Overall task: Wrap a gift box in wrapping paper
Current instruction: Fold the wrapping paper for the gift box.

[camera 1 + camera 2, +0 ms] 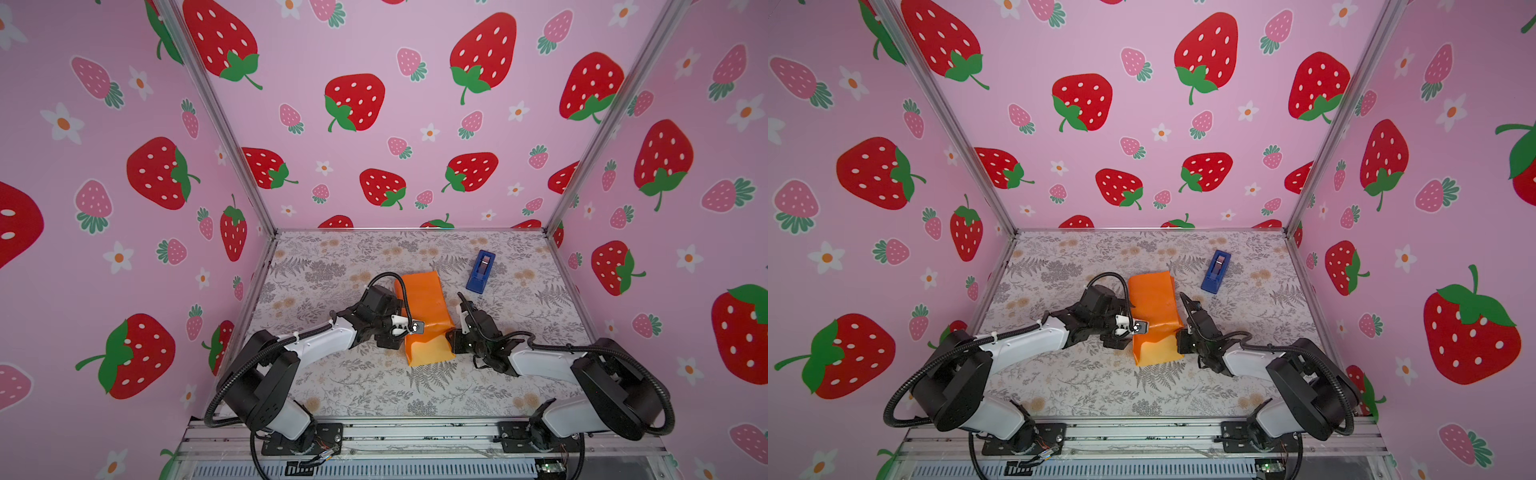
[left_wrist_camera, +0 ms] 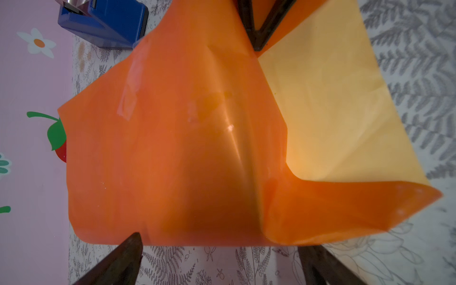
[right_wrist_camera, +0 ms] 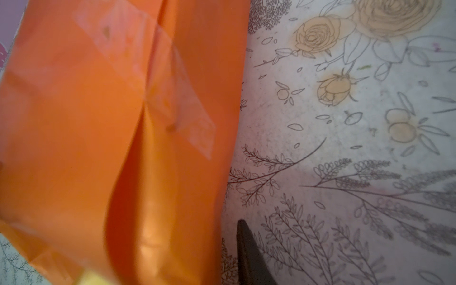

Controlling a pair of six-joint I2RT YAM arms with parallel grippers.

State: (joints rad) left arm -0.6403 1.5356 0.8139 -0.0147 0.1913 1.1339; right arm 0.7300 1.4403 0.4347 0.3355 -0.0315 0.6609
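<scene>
— So, how do the left fingers stand?
— Wide apart, with nothing in them. The left gripper (image 2: 218,243) hovers low over the floral table covering (image 2: 197,266). The near edge of the wrapping paper (image 2: 172,148) lies just past its fingertips, spanning the gap between them.

— And the gift box?
— Hidden. No black shows anywhere, so I judge it sits under the glossy hump straight ahead of those fingertips.

— The other arm?
— It is across the sheet, at the far edge. The right gripper (image 2: 256,48) has its fingers drawn to a point on the paper, where the glossy side meets the dull yellow underside. I read that as a pinch on the sheet. Its own wrist view shows one finger only, because the paper covers the other.

— How to do this step well?
— It looks like an end fold. I'd close on the sheet's loose end, off to one side of the left fingers, taking the edge only. Then pull it snug while the right pinch holds, and crease along the box's edge. Go gently, because a strip of clear tape (image 3: 177,98) bridges the overlap and a jerk could lift it.

— Anything to read?
— No. The blue tape dispenser (image 2: 103,24), well beyond the fingertips, bears no label I can make out. The paper is plain.
</scene>
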